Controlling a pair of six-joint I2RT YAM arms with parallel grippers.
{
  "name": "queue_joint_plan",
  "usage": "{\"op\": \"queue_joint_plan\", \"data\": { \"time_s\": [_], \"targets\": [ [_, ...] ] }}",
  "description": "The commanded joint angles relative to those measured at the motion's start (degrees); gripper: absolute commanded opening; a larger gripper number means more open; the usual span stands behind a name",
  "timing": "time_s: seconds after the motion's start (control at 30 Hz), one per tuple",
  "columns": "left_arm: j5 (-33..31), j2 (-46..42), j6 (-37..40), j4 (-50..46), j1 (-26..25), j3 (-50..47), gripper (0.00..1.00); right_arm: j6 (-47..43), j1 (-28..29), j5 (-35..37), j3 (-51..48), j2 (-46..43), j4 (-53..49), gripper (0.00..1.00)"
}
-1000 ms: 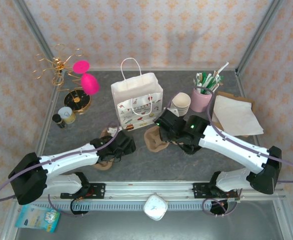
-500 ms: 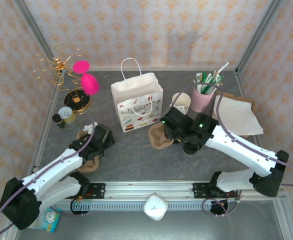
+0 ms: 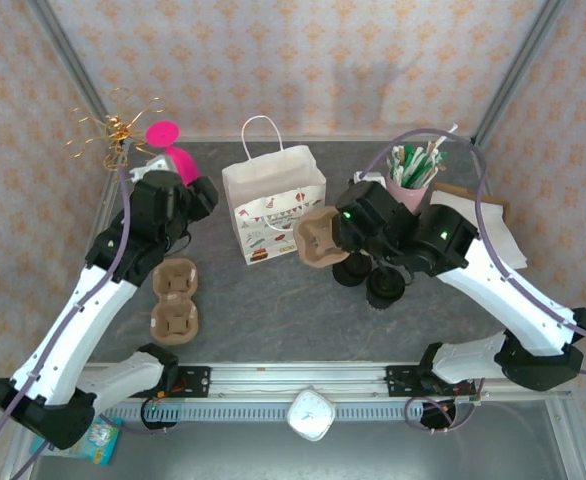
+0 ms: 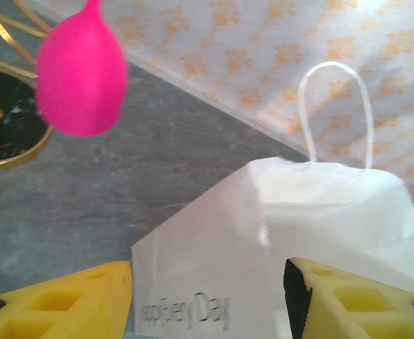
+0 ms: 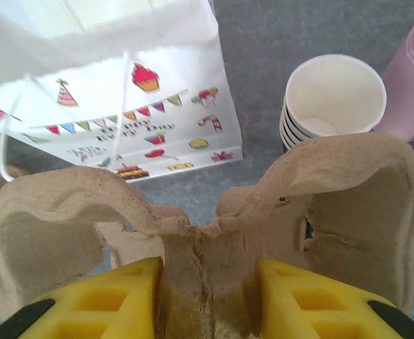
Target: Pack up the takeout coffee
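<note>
**A:** Takeout coffee [image 3: 385, 287]: position?

**B:** Probably the black round top on the table [image 3: 273, 320], just on the near side of the right arm and next to a second dark disc. Hard to tell from above which is the lidded cup and which is loose lids. Standing apart from the paper bag [image 3: 273, 205] either way; not yet packed.

**A:** Expected handling?

**B:** Judged light if empty, heavier and prone to sloshing if filled. Thin paper wall, easily dented; smooth plastic lid, likely to pop off under a hard squeeze. Best taken round the body just below the lid rim, kept upright, closed on gently.

**A:** Right gripper [image 5: 208, 282]?

**B:** Clamped on the centre ridge of a pulp cup carrier [image 5: 214, 205], one yellow finger on each side of the fold. Carrier held above the table, just beside the bag's right face, with the stack of lidless cups [image 5: 334, 99] beyond it.

**A:** Left gripper [image 4: 208, 282]?

**B:** Fingers partly open, with nothing between them and nothing touched. Poised at the bag's left side, pointed at its upper edge and handle. Second carrier [image 3: 174, 300] lying flat on the table beside the left arm.
</note>
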Motion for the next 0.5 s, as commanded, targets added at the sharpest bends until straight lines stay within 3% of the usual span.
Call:
{"op": "queue_joint_plan", "data": {
  "time_s": [0.0, 0.33, 0.47],
  "targets": [
    [6.83, 4.43, 3.41, -1.46, 0.30, 2.91, 0.61, -3.08, -0.28, 2.72, 5.42, 2.58, -2.85, 0.37],
    [9.54, 14.13, 8.97, -3.26, 0.01, 7.99, 0.61, -8.38, -0.35, 1.35, 21.20, 13.56, -4.44, 0.36],
    [9.43, 17.06, 11.08, -4.85, 0.01, 9.86, 0.52, -10.01, -0.76, 0.48, 27.23, 17.64, -5.35, 0.36]
  ]
}}
